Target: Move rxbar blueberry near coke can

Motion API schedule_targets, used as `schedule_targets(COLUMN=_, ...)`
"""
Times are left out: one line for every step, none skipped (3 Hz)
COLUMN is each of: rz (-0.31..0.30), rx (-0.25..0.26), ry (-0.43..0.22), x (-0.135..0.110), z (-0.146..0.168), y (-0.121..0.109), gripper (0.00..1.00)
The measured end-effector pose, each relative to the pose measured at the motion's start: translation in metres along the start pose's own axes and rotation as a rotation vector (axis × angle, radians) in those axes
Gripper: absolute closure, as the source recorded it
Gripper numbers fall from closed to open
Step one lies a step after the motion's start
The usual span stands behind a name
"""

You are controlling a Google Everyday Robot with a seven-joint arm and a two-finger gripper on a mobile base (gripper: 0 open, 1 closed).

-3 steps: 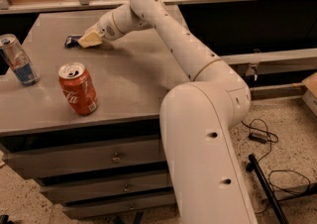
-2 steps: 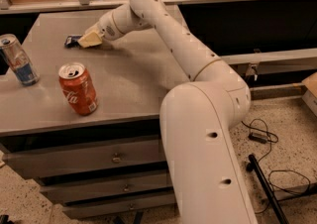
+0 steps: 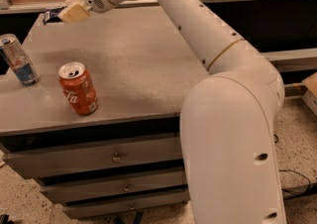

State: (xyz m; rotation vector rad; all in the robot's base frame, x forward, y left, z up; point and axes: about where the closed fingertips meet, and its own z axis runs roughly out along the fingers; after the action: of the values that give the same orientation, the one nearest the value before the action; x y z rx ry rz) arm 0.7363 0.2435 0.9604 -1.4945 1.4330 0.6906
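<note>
The coke can, red with white script and an open silver top, stands upright near the front left of the grey table. The rxbar blueberry is a dark navy bar at the table's far left. Only its left end shows, sticking out of my gripper. The gripper's tan fingers are shut on the bar and hold it a little above the tabletop, well behind the coke can and apart from it.
A slimmer silver-and-blue can stands upright at the table's left edge, left of the coke can. My white arm reaches over the table's right side. Drawers run below the tabletop. Railings and a dark wall stand behind the table.
My gripper has moved up and to the left at the back of the table, and the dark bar has come up with it. Both cans have stayed in place.
</note>
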Motion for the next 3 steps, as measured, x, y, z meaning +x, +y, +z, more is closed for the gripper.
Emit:
schedule_targets(rz=0.005, rx=0.001, ry=-0.001, x=0.001, z=-0.001, y=0.001, gripper=1.0)
schedule_targets(rz=0.089, rx=0.018, ry=-0.015, x=0.025, z=-0.028, y=0.026, gripper=1.0)
schedule_targets(rz=0.166, rx=0.15, ry=-0.096, x=0.001, z=-0.103, y=0.061, gripper=1.0)
